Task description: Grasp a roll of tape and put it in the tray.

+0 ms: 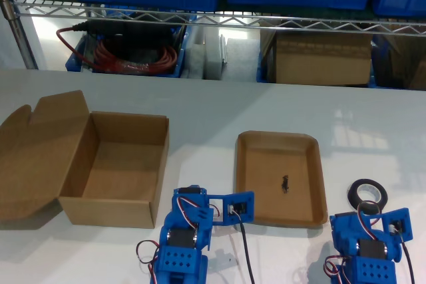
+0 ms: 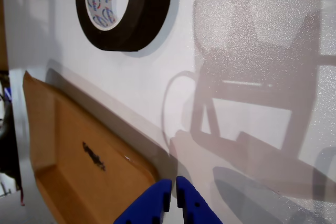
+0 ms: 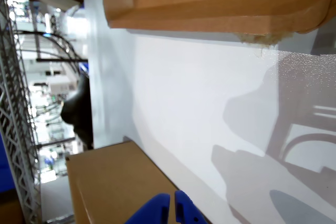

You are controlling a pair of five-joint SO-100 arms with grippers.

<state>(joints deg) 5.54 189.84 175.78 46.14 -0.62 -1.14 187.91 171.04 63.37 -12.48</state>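
The white desk (image 1: 200, 98) carries the tray (image 1: 247, 184) near its front edge and the roll of tape (image 1: 367, 194) flat just beside it, apart, toward the exterior view's right. My first gripper (image 2: 171, 203) and my second gripper (image 3: 170, 209) rest with jaws together, holding nothing. A cardboard box (image 1: 120, 164) stands open. A wire shelf (image 1: 219, 21) runs behind.

Both blue arms sit folded low at the near edge of the exterior view, my first gripper (image 2: 172, 199) on that view's right and my second gripper (image 3: 172, 207) nearer the middle, each with jaws pressed together, holding nothing
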